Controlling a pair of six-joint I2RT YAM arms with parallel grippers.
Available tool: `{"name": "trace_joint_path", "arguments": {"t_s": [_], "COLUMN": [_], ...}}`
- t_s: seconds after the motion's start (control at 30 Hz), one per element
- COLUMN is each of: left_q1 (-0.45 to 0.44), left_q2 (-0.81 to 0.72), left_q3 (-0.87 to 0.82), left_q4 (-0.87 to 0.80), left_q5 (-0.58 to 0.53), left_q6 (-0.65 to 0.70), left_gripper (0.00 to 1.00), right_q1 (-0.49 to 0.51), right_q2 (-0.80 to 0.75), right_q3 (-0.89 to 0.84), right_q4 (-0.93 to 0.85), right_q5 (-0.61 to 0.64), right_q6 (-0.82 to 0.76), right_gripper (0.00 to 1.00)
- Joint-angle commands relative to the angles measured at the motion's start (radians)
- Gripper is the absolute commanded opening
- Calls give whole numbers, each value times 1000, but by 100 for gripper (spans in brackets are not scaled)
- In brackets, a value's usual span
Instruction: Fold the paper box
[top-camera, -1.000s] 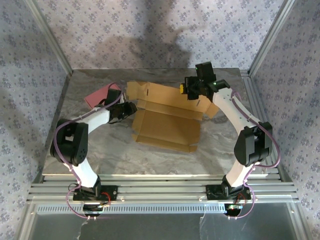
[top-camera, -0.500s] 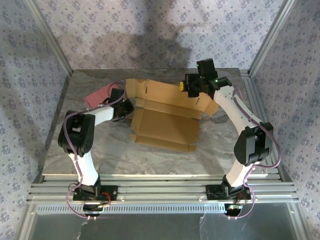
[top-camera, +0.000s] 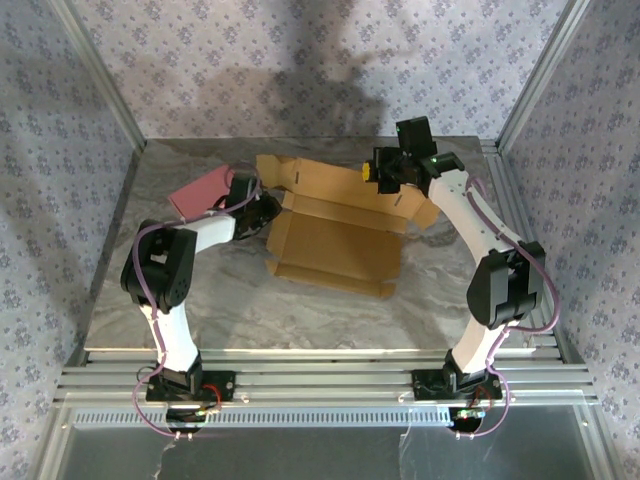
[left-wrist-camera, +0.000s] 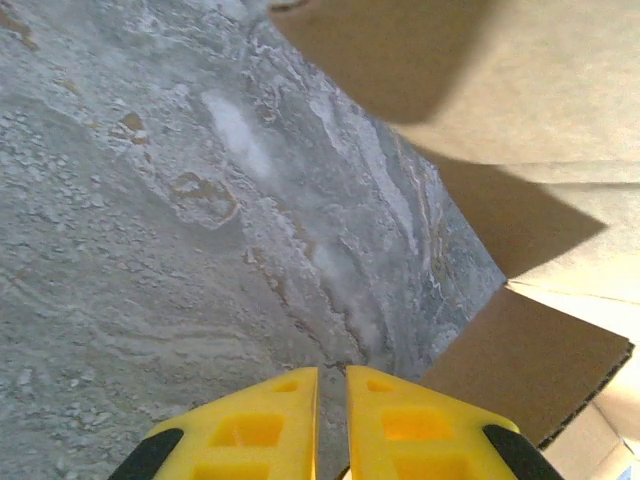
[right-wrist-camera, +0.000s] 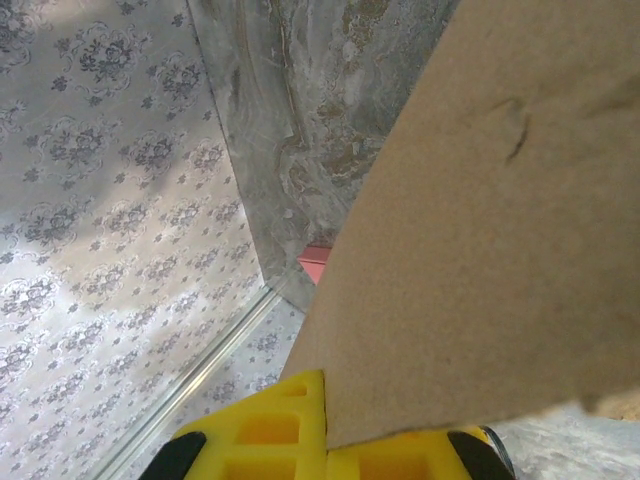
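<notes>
Grey marble table (top-camera: 250, 310) beneath creased, half-folded brown paper box (top-camera: 335, 250).

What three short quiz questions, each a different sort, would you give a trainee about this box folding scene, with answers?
1. True or false: the right hand is shut on the paper box.
2. The pink flat piece lies: A, left of the box; B, on top of the box; C, right of the box.
3. What is held by the left hand?
Key: 1 true; 2 A; 3 nothing.
</notes>
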Motion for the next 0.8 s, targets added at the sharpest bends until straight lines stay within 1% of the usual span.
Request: {"name": "trace_joint_path", "arguments": {"t_s": [0.0,0.07,0.2,0.37,0.47,0.57,0.7,0.77], "left_q1": [-13,-22,-52,-101,-111,-111,-111,-110], "left_q2": [-45,-41,-13,-1,8,-2,-69,-128], "left_q3": [8,22,67,119,133,124,112,103], "left_q4": [38,21,-26,-141,-184,-195,-239,-285], "left_q5": [32,44,76,37,42,50,36,13], "left_q6": [22,37,72,142,167,185,228,255], "left_gripper": [17,19,26,33,34,32,32,35], "right_q1": [-5,-5,-3,-1,1,0,-7,-14], "right_q2": [14,14,11,7,5,0,5,18], "right_q3": [28,25,22,22,16,1,8,26], "right_q4": [13,14,13,10,7,5,-32,-72], "right_q5": [-28,-30,-26,-23,-22,-17,2,6], "right_q6": [25,28,29,26,22,8,-75,-145], "right_gripper": [0,0,0,0,0,0,0,0]}}
